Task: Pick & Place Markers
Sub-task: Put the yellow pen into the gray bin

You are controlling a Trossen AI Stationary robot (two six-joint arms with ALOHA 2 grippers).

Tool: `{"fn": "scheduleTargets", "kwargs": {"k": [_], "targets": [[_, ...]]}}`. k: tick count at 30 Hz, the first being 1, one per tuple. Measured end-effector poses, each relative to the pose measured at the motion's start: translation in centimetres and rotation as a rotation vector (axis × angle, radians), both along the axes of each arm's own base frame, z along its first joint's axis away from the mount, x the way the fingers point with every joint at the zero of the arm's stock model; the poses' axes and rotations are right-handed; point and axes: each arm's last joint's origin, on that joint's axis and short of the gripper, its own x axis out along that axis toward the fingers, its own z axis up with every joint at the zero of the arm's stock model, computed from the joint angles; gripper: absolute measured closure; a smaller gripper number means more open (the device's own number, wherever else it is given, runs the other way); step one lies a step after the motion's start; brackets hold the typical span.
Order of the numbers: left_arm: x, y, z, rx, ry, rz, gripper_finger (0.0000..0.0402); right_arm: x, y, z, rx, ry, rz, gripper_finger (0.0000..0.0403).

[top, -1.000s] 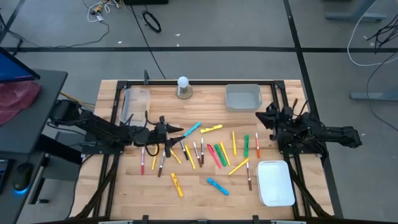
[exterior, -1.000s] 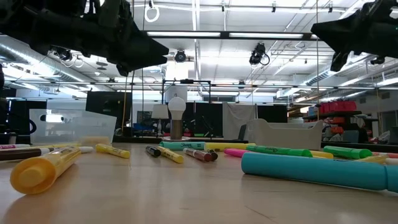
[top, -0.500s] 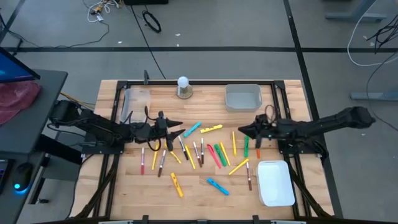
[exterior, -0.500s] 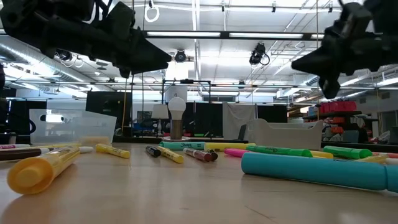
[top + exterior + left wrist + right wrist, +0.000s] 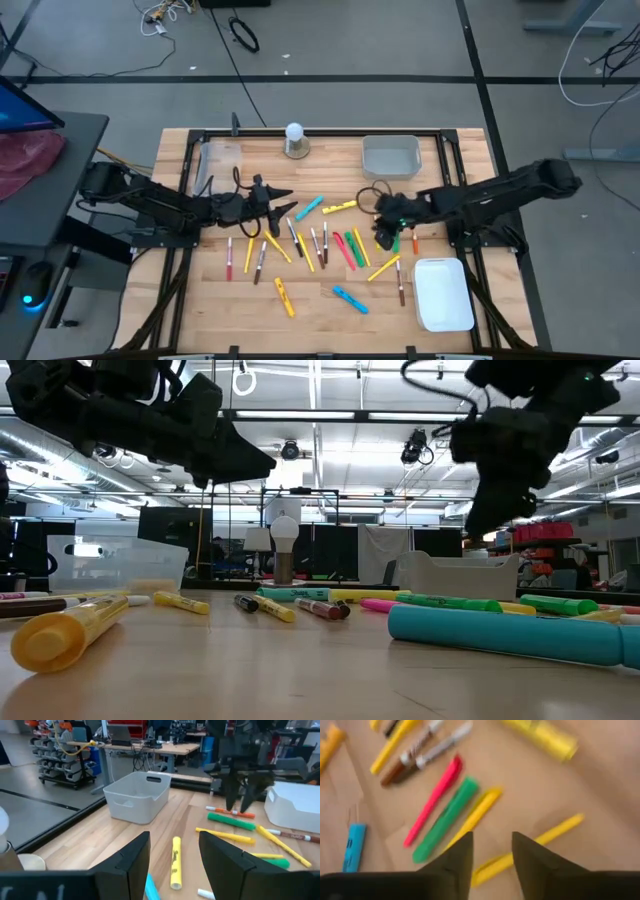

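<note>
Centre-right of the high view, the right gripper (image 5: 384,237) hangs over scattered coloured plastic markers (image 5: 350,246) – fingers parted, empty; left gripper (image 5: 287,209), centre-left, also parted – holding nothing.

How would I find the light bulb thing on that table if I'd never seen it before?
Start at the wooden table and go to its far edge, between the clear tray on the left and the grey bin on the right. There the white bulb stands upright on a round base. Unlike the markers lying flat mid-table, it is round and stands alone.
</note>
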Motion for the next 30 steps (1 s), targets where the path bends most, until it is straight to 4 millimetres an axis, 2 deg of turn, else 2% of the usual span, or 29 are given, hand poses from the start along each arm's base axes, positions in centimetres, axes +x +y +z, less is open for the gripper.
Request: {"fn": "scheduleTargets", "kwargs": {"k": [6,12,20,30], "targets": [[0.0,-0.1,0.0,-0.025,-0.006,0.000,0.0225,1.0,0.7,-3.3,0.121,0.176,-0.103,0.0190],[0.0,-0.1,-0.1,-0.048,-0.004,0.002,0.0225,1.5,1.1,-5.5,0.118,0.270,-0.155,0.0181],[0.0,-0.1,-0.1,-0.051,-0.006,0.002,0.0225,1.5,0.9,-6.3,0.043,0.295,-0.187,0.0245],[0.0,-0.1,-0.1,-0.051,-0.006,0.002,0.0225,1.4,0.7,-6.4,-0.022,0.290,-0.203,0.0370]]}}
